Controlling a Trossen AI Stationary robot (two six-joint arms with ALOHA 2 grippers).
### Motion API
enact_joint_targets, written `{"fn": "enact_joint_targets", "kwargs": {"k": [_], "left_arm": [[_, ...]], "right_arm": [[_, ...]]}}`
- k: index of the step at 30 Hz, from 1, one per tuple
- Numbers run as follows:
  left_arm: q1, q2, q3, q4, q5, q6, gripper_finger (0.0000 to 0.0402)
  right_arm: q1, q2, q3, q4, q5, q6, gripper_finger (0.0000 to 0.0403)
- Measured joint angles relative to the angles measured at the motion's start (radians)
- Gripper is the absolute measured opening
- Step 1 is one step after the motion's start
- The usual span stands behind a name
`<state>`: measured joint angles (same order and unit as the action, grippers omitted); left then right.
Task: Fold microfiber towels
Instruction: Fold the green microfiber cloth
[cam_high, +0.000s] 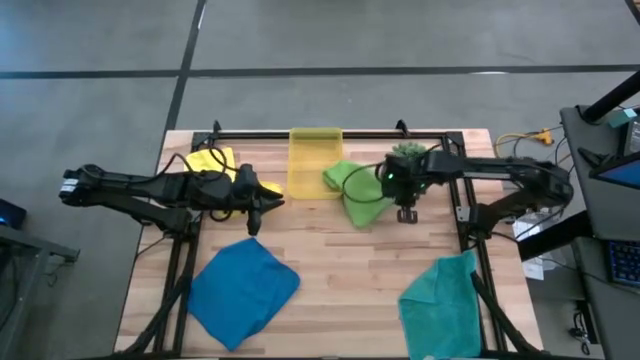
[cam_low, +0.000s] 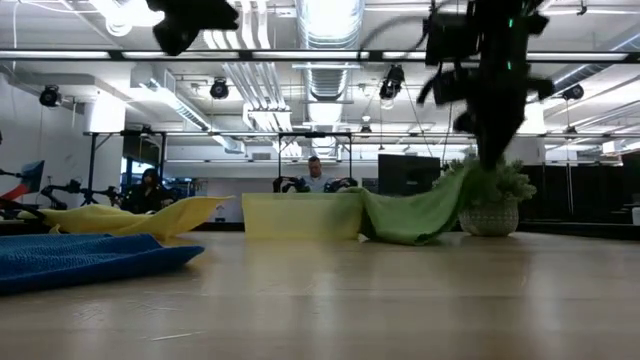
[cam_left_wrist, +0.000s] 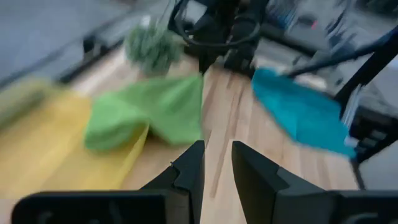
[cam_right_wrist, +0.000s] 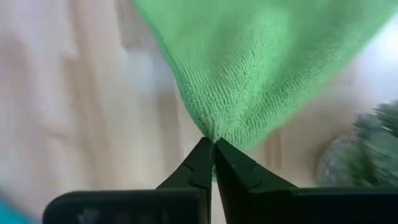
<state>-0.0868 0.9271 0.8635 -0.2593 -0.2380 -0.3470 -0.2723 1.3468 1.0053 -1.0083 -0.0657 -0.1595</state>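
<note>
Your right end effector (cam_right_wrist: 213, 144) is clamped on a corner of the lime green towel (cam_high: 358, 190), which trails toward the bin (cam_high: 314, 160) by the surface's far edge; left end effector (cam_left_wrist: 216, 163), slightly apart, moves nearby.

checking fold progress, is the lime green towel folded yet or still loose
Loose, not folded. The lime green towel is rumpled, one end draped over the yellow bin, one corner pinched in the shut right gripper.

We see a lime green towel (cam_right_wrist: 261, 74) of nubbly, matt cloth, a pale wooden table (cam_high: 340, 270) with smooth planks, and a translucent plastic bin (cam_high: 314, 160).
</note>
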Motion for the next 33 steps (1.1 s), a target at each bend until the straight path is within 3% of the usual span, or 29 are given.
{"fn": "enact_joint_targets", "kwargs": {"k": [4,9,17,23,27,33], "left_arm": [[0.000,0.045,0.003,0.205,-0.001,0.131,0.0067],[0.001,0.154,0.047,0.374,-0.001,0.205,0.0067],[0.002,0.348,0.206,0.372,0.047,0.266,0.0067],[0.011,0.404,0.299,0.330,0.072,0.356,0.0067],[0.019,0.429,0.324,0.284,-0.033,0.368,0.0068],[0.018,0.440,0.333,0.258,-0.127,0.517,0.0092]], "right_arm": [[0.008,-0.058,0.157,-0.029,-0.067,0.170,0.0009],[0.008,-0.066,0.343,-0.030,-0.072,0.394,0.0009],[0.012,-0.029,0.533,-0.028,-0.073,0.624,0.0009],[0.019,0.004,0.605,-0.024,-0.068,0.704,0.0009],[0.019,0.018,0.631,0.037,-0.064,0.751,0.0009],[0.018,0.015,0.644,0.211,-0.064,0.800,0.0009]]}}
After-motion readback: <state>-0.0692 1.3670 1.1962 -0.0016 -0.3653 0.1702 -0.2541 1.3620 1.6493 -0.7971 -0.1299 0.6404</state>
